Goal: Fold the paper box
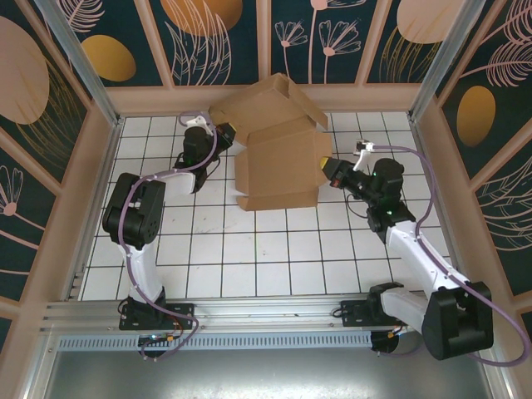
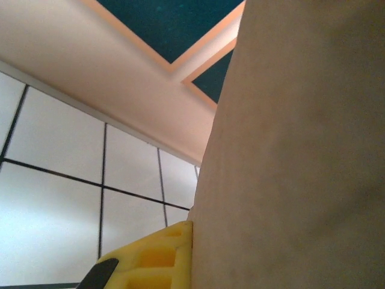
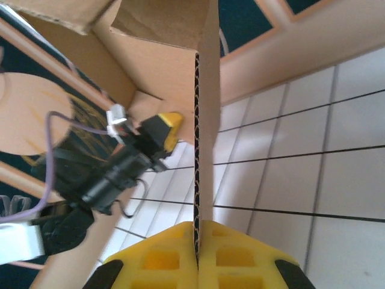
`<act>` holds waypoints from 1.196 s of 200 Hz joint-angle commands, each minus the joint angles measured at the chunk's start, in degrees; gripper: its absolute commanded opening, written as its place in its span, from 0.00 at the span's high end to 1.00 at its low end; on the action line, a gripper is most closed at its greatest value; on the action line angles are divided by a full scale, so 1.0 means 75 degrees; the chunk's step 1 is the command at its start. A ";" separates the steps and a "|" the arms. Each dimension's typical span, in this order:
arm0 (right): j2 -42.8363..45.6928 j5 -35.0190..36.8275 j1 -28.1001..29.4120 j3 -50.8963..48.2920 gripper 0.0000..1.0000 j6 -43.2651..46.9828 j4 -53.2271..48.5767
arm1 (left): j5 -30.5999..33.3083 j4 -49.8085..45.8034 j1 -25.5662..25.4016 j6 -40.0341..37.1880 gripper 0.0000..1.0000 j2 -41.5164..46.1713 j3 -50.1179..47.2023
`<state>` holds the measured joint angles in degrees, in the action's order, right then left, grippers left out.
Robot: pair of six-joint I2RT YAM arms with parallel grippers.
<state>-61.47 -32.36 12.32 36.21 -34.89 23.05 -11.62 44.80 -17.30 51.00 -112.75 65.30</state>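
I see the paper box [image 1: 278,162] at the far middle of the white tiled tabletop [image 1: 249,249], between my two arms. One broad panel faces up toward the overhead camera, and further flaps rise behind it, up against the back wall [image 1: 150,98]. On the right wrist camera, my right fingers [image 3: 159,260] are clamped together on the edge of a cardboard panel. The corrugated edge runs straight up from the seam between the two yellow pads. From above, that grip sits on the box's right-hand edge. My left arm [image 3: 114,174] comes in from the opposite side, its yellow tip close against the cardboard. On the left wrist camera, one of the left fingers [image 2: 150,262] lies right against a cardboard face that takes up the right half of the view. That pair is closed on the board.
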 commanded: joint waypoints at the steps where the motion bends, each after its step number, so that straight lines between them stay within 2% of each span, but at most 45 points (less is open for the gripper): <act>1: 0.0042 -0.1488 -0.0182 -0.0389 0.99 -0.0958 0.1583 | -0.0815 0.1421 0.0027 0.0595 1.00 -0.0215 0.0179; 46: -0.0462 -0.2387 -0.0235 -0.0772 0.99 -0.2453 0.4016 | -0.1502 0.2414 0.0093 0.1126 1.00 -0.0471 0.0282; 101: -0.1155 -0.2641 -0.0077 -0.0798 0.98 -0.3261 0.5369 | -0.1674 0.2618 0.0099 0.1146 1.00 -0.0526 0.0367; 132: -0.1284 -0.2750 -0.0098 -0.0722 0.92 -0.3141 0.5275 | -0.1665 0.2653 0.0115 0.1148 1.00 -0.0538 0.0324; 145: -0.1167 -0.2753 -0.0133 -0.0556 0.82 -0.2583 0.4663 | -0.1546 0.2644 0.0121 0.1124 1.00 -0.0507 0.0223; 154: -0.0956 -0.2550 -0.0163 -0.0355 0.74 -0.1871 0.3618 | -0.1391 0.2580 0.0132 0.1056 1.00 -0.0443 0.0129; 174: -0.0372 -0.1396 -0.0149 0.0311 0.56 0.0151 0.0845 | -0.1018 0.1575 0.0132 0.0558 1.00 -0.0266 0.0155; 189: -0.0104 -0.0656 -0.0153 0.0794 0.44 0.1358 -0.0609 | -0.0717 0.0837 0.0131 0.0103 1.00 -0.0116 0.0185; 212: 0.0073 0.0345 -0.0160 0.1491 0.37 0.2837 -0.2376 | -0.0457 0.0485 0.0139 -0.0332 1.00 0.0050 0.0083; 239: 0.0222 0.0874 -0.0155 0.2129 0.31 0.3699 -0.3233 | -0.0505 0.0546 0.0132 -0.0373 1.00 0.0019 0.0083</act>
<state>-61.41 -32.99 11.14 47.77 -19.53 11.70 -16.21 49.01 -16.19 50.57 -115.46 66.00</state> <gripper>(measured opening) 0.671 0.059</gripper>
